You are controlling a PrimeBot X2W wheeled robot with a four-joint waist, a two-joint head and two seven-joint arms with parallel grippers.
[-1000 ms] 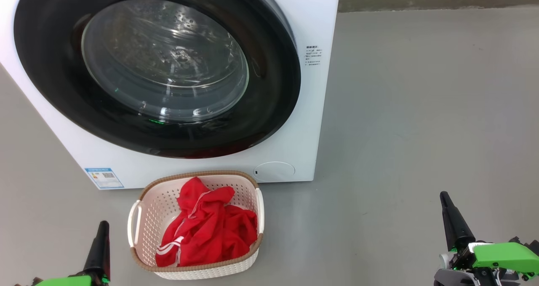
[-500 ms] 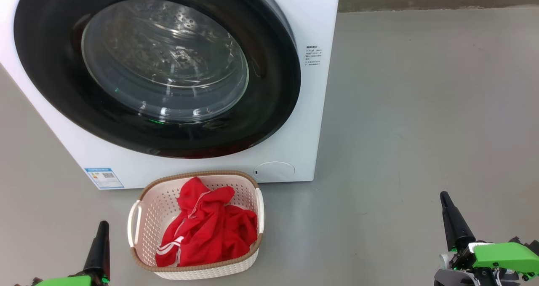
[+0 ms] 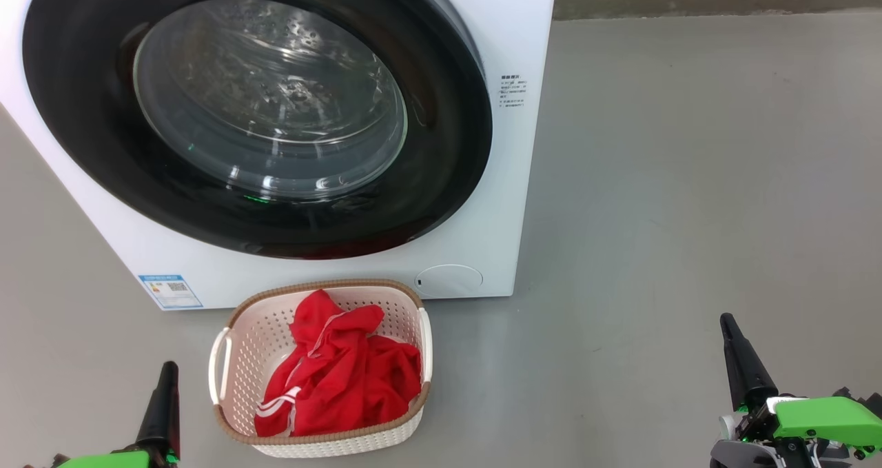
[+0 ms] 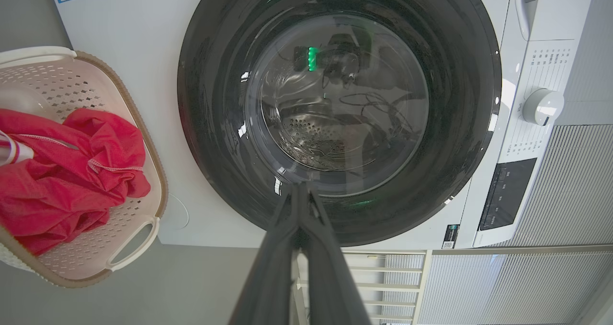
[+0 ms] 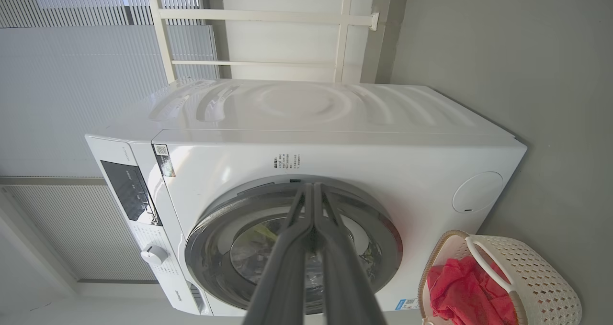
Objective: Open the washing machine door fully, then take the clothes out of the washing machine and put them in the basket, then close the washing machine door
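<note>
The bright red soft clothes with thin white stripes point(image 3: 344, 378) lie in the cream perforated plastic basket point(image 3: 253, 337), just before the large white washing machine point(image 3: 513, 41). Its round black-rimmed glass door point(image 3: 441, 144) is closed. The left gripper point(image 3: 167, 373), fingers together and empty, stands just beside the basket. The right gripper point(image 3: 727, 324), also together and empty, is well apart.

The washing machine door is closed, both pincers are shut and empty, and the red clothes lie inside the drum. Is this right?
No: the red clothes lie in the basket, not inside the drum, as the head view shows. The washing machine door is closed; the left pincer and right pincer are shut and empty.
</note>
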